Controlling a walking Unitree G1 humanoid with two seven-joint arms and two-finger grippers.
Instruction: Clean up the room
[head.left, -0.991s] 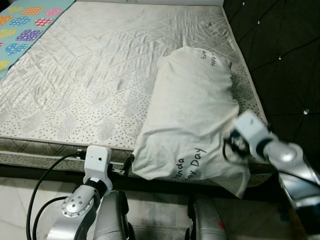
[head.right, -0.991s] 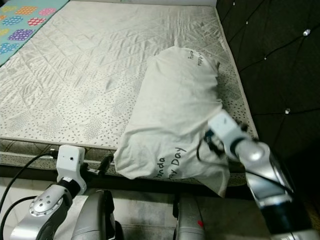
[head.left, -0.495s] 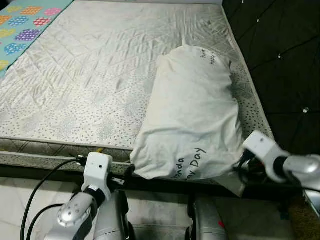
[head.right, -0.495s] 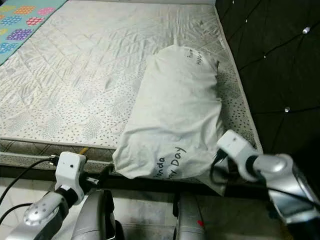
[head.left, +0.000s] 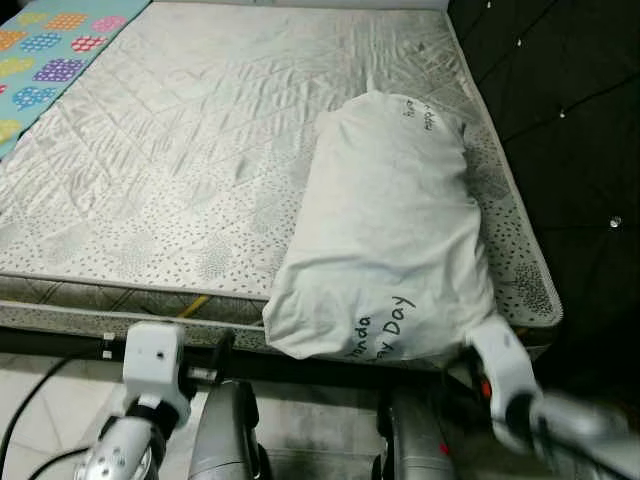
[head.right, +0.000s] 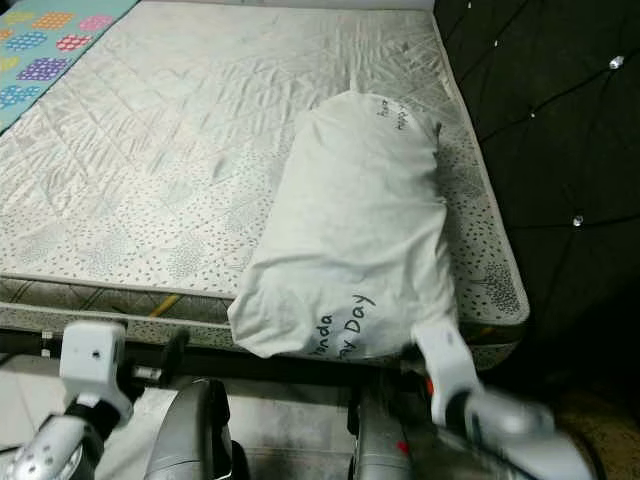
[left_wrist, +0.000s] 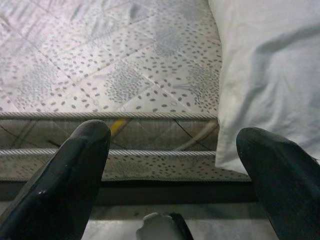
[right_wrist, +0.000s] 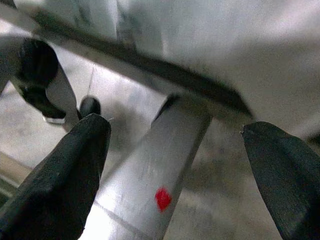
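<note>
On the bed: a bare grey quilted mattress (head.left: 200, 150) with a speckled print.
Pillow: a long white fabric pillow (head.left: 385, 240) with dark lettering lies along the mattress's right edge, its near end overhanging the front edge.
Far left corner: a turquoise sheet with coloured dot patches (head.left: 50, 50).
Left gripper (left_wrist: 172, 175): low before the front edge, fingers spread wide, holding nothing.
Right gripper (right_wrist: 175, 165): below the pillow's near end, fingers apart, empty.
</note>
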